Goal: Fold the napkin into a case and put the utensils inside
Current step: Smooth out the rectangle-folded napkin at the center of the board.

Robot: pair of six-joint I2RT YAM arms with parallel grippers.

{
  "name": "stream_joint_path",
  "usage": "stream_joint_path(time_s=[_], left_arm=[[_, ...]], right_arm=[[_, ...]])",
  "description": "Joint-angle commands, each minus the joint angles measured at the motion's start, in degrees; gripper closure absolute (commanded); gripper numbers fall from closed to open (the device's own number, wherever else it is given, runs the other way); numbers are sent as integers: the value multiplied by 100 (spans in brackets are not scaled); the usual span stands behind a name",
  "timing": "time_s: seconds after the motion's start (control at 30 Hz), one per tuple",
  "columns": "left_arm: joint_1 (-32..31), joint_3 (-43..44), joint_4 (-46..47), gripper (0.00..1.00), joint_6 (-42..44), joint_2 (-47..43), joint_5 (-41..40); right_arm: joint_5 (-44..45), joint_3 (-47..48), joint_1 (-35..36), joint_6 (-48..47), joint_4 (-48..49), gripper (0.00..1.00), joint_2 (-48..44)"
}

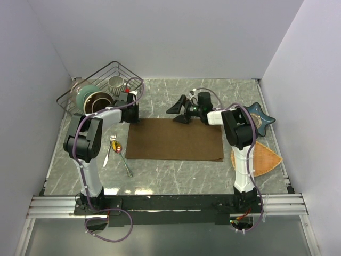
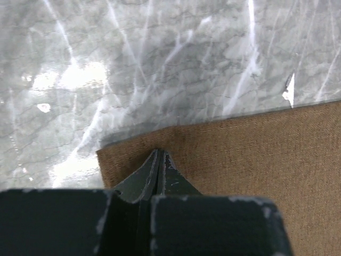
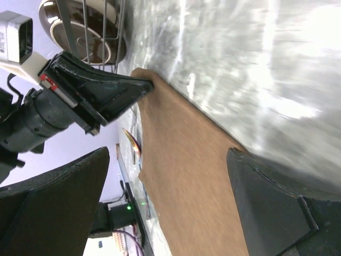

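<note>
The dark-brown napkin point(image 1: 176, 139) lies flat as a wide rectangle in the middle of the table. My left gripper point(image 1: 131, 118) is at its far left corner, jaws shut on the cloth edge point(image 2: 160, 156). It also shows in the right wrist view point(image 3: 114, 90), pinching that corner. My right gripper point(image 1: 180, 112) is open and empty just above the napkin's far edge, its fingers point(image 3: 272, 202) spread wide over the cloth point(image 3: 186, 176). The utensils point(image 1: 116, 150) lie on the table left of the napkin: a fork, and a spoon with a gold-orange bowl point(image 3: 132, 142).
A black wire basket point(image 1: 101, 85) with mugs and a bowl stands at the far left, close behind my left arm. A teal star-shaped dish point(image 1: 262, 118) and an orange woven fan mat point(image 1: 265, 158) lie at the right by my right arm.
</note>
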Motion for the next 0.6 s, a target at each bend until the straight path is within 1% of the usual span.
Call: stream_joint_path(time_s=[0.0, 0.3, 0.33, 0.5, 0.57], left_arm=[[213, 45, -500, 99, 70, 130, -292], [283, 89, -553, 99, 114, 139, -309], [283, 124, -562, 99, 114, 148, -309], [283, 221, -615, 99, 105, 218, -309], [283, 247, -632, 99, 105, 227, -309]], right_arm=[[95, -271, -419, -727, -591, 0, -272], [77, -527, -1088, -1632, -1417, 0, -491], [-27, -570, -1149, -1493, -1313, 0, -509], [244, -369, -1203, -2088, -2032, 0, -667], [375, -202, -1220, -2291, -2541, 0, -694]])
